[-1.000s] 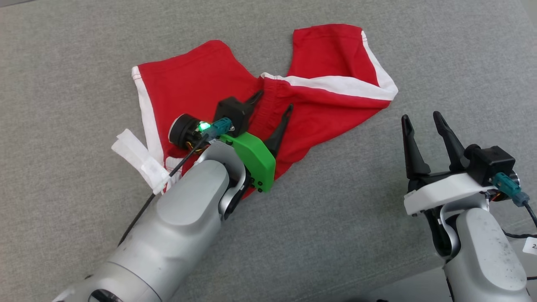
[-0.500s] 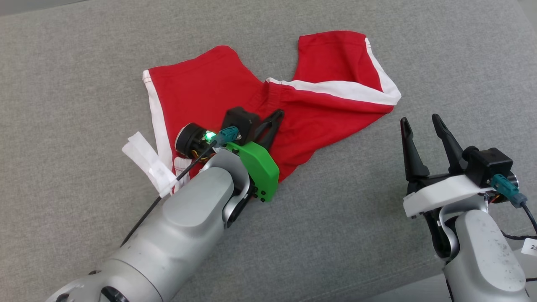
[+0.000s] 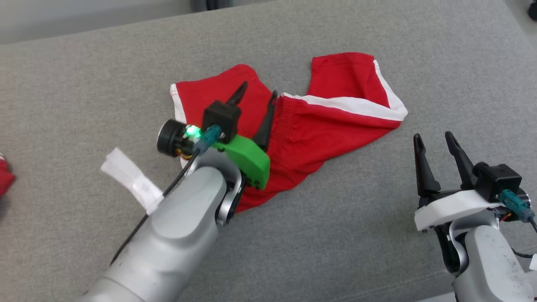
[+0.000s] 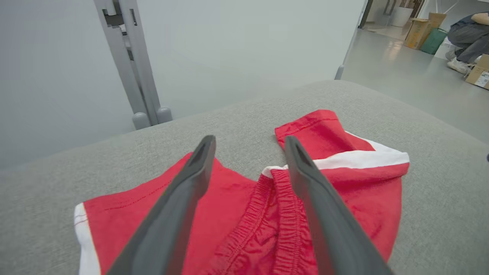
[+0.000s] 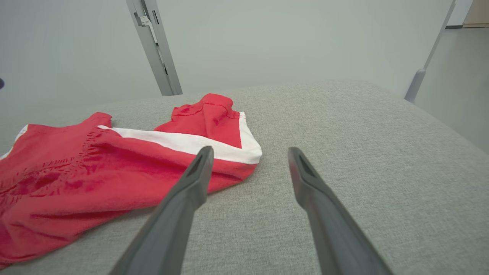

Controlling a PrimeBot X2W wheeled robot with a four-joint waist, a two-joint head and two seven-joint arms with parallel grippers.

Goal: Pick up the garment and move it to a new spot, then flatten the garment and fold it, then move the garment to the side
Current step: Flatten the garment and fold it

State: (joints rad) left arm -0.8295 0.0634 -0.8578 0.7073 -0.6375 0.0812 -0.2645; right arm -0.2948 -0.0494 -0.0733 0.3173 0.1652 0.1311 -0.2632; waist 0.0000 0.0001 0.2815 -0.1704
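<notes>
Reopened since the pinch, the left pincer (image 3: 259,89) is held spread above the red white-trimmed shorts (image 3: 327,126); the waistband (image 4: 280,206) has been let go.

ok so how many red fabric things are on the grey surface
2. The red shorts lie in the middle, beneath the open left gripper; a small red piece shows at the head view's far left edge, mostly cut off. More could lie beyond the frame.
</notes>
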